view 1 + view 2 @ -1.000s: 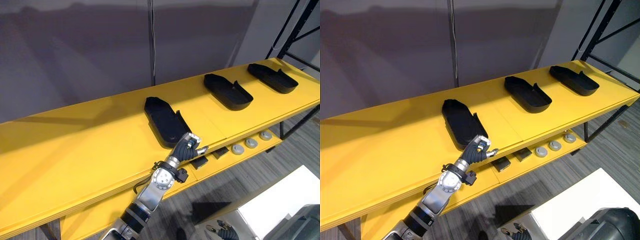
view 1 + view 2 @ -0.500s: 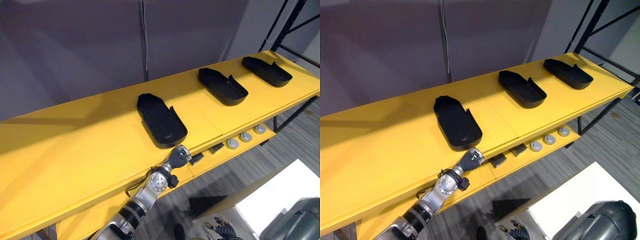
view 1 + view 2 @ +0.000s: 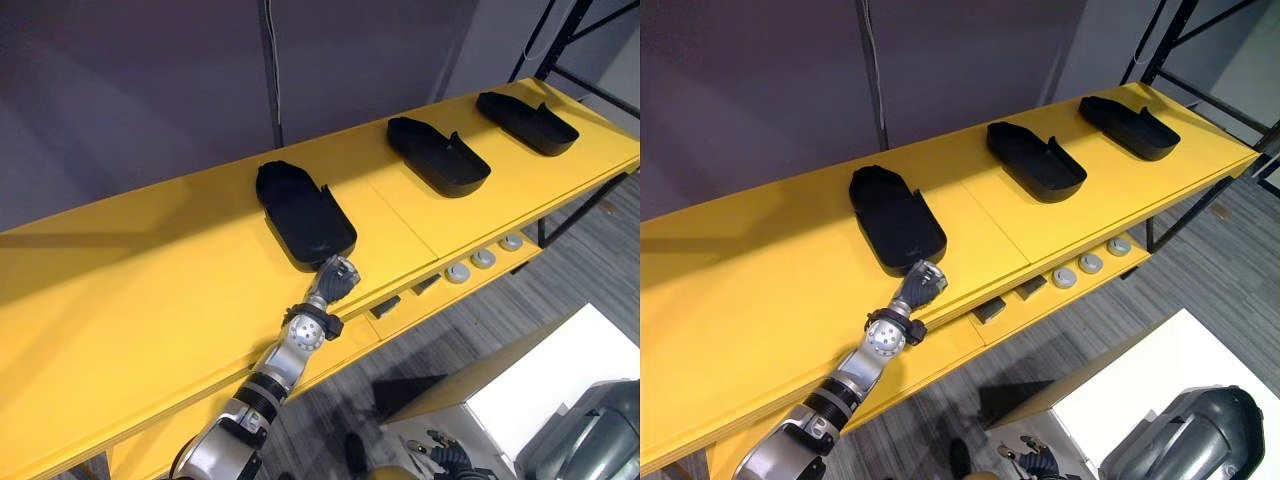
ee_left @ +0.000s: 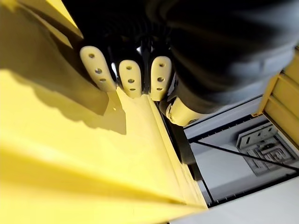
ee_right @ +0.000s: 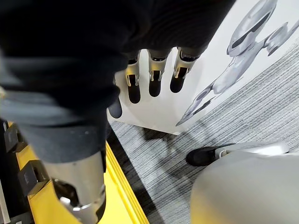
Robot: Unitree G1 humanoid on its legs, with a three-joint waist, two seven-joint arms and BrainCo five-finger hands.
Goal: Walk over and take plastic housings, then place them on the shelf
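Three black plastic housings lie in a row on the yellow shelf (image 3: pixel 150 300): the nearest (image 3: pixel 300 210), a middle one (image 3: pixel 437 155) and a far one (image 3: pixel 525 108). My left hand (image 3: pixel 337 277) rests on the shelf top at the nearest housing's front end. Its fingers (image 4: pixel 128 77) are curled with the tips on the yellow board, and nothing is in them. I cannot tell whether the hand touches the housing. My right hand (image 5: pixel 156 70) hangs low beside the shelf with straight fingers and holds nothing.
On the lower yellow shelf sit round grey parts (image 3: pixel 483 258) and small black blocks (image 3: pixel 385 305). A white table (image 3: pixel 560 370) stands at the lower right over grey carpet. A black rack frame (image 3: pixel 545 30) rises at the shelf's far end, with a grey wall behind.
The whole view has shifted. My left hand dropped to the shelf's front edge, then came up onto the shelf top at the nearest housing's front end. The nearest housing has moved back toward the wall; the other two have stayed put.
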